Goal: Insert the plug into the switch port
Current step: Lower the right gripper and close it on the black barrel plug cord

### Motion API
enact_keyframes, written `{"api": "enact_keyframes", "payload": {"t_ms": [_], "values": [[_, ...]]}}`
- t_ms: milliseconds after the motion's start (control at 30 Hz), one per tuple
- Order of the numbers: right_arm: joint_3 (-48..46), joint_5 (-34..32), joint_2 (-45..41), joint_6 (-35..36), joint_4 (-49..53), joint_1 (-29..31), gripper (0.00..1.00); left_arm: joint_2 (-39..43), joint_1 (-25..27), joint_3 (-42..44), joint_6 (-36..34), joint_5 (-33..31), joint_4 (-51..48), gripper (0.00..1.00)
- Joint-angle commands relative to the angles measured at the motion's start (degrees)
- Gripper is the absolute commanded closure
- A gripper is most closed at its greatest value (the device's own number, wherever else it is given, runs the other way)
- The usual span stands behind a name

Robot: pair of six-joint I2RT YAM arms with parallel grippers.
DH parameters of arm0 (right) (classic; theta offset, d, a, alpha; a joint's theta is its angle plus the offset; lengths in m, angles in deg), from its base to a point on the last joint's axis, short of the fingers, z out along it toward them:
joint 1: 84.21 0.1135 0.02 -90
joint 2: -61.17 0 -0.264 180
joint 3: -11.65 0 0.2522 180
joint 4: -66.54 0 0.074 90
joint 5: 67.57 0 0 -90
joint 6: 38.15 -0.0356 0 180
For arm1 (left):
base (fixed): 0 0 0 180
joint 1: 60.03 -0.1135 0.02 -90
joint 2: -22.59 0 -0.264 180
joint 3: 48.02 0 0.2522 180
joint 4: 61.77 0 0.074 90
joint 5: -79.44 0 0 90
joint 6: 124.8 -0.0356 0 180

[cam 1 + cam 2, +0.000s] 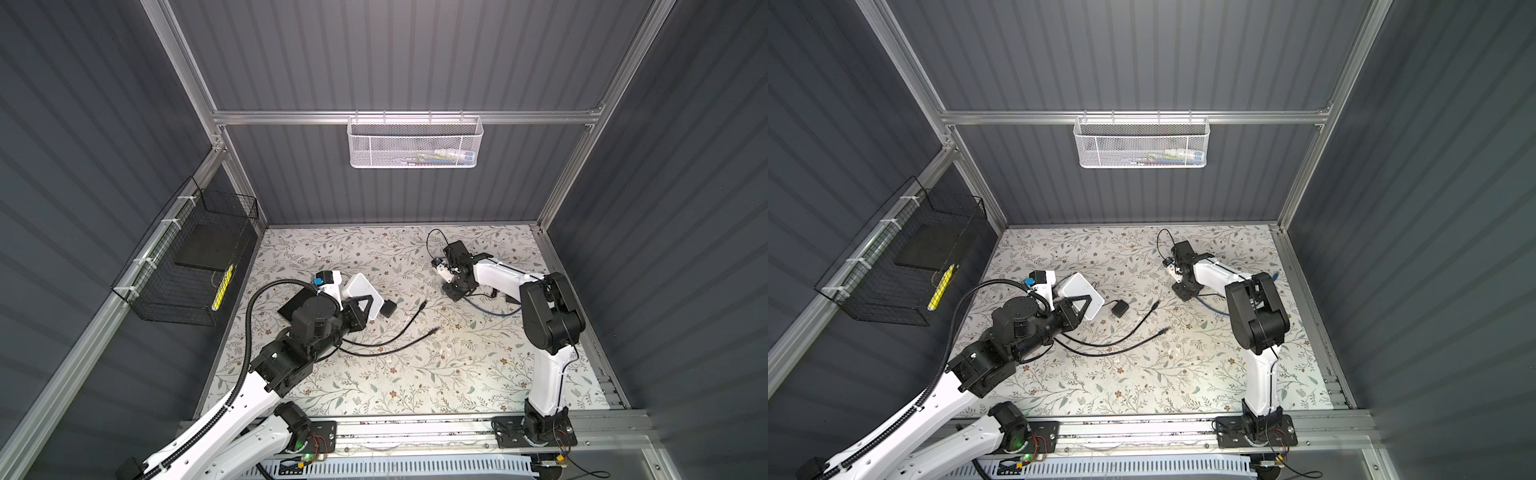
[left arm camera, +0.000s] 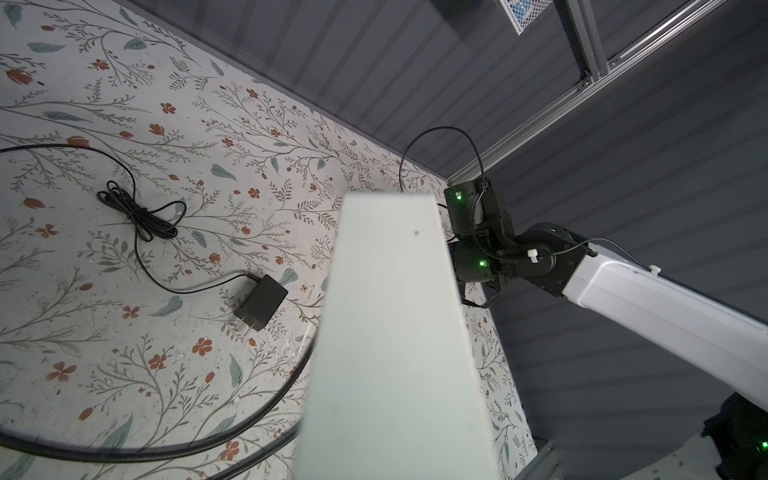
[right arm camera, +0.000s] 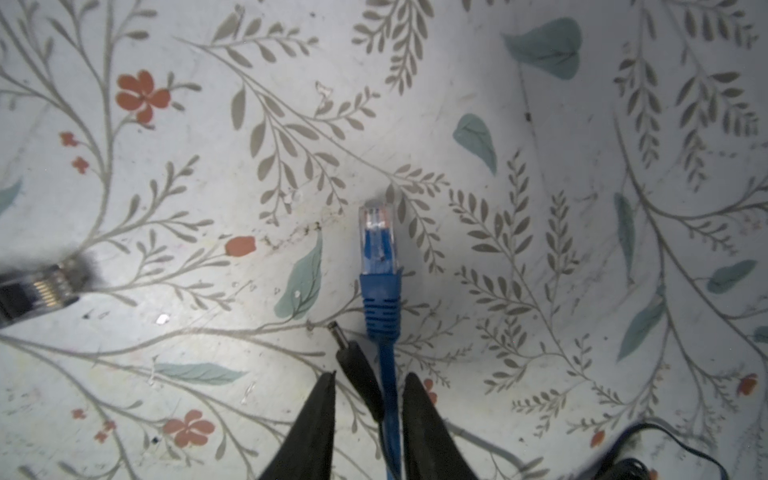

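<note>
Right gripper [image 3: 369, 376] open-jawed astride the cable [image 3: 390, 374] behind the blue plug [image 3: 377, 241], right side of the bench [image 3: 166, 208]; barrel plug [image 3: 353, 357] shares the gap. Left gripper [image 1: 368, 307] clamps the switch [image 1: 359, 286]. Grasp step; the next close must catch blue only.

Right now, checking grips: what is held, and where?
Left gripper: white switch, by one edge. Right gripper: nothing yet, open around the blue cable behind its plug.

Left wrist view: white switch [image 2: 399, 332] fills the foreground, blurred and cut off by the frame edge; its port face is not shown.
Right wrist view: black connector [image 3: 35, 291] clipped by the frame edge and blurred, possibly an Ethernet plug. Blue cable [image 3: 390, 395] runs out of frame.
Both top views: contents of the white mesh basket [image 1: 415, 145] too small to identify.
</note>
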Motion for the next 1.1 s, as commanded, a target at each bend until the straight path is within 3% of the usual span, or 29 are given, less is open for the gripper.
{"api": "enact_keyframes", "payload": {"t_ms": [0, 733, 1067], "values": [[1.20, -0.34, 0.64, -0.04, 0.46, 0.26, 0.71, 0.94, -0.15, 0.09, 0.01, -0.82, 1.30, 1.00], [0.51, -0.03, 0.39, -0.28, -0.72, 0.17, 0.90, 0.47, -0.07, -0.13, 0.10, -0.92, 1.08, 1.00], [-1.01, 4.91, -8.24, -2.85, 0.10, -0.85, 0.96, -1.08, -0.11, -0.97, 0.56, 0.55, 2.48, 1.00]]}}
